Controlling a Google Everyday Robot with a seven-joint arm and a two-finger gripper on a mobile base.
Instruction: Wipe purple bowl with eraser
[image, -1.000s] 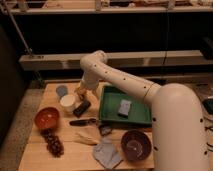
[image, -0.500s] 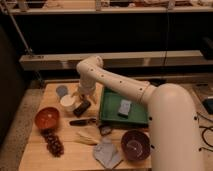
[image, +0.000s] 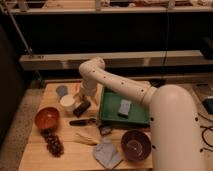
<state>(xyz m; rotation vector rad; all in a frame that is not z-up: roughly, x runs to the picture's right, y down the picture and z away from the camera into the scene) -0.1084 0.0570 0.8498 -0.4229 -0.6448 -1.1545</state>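
The purple bowl (image: 136, 145) stands at the table's front right, dark maroon with a paler inside. The eraser (image: 81, 108), a small black oblong block, lies between the white cup (image: 67, 103) and the green tray (image: 108, 101). My gripper (image: 82, 101) hangs from the white arm, which bends down at the back of the table. It is right over the eraser and well clear of its top. It does not grip the eraser. The bowl is well away from the gripper, to the front right.
A grey-blue block (image: 124, 107) lies in the green tray. An orange-red bowl (image: 47, 117), grapes (image: 52, 142), a slim dark-handled tool (image: 82, 121), a grey cloth (image: 106, 152), a yellowish item (image: 87, 139) and a grey disc (image: 62, 90) are on the wooden table (image: 35, 160).
The arm's elbow has swung a little to the left and the gripper has settled lower over the eraser. The eraser and the bowls have not moved.
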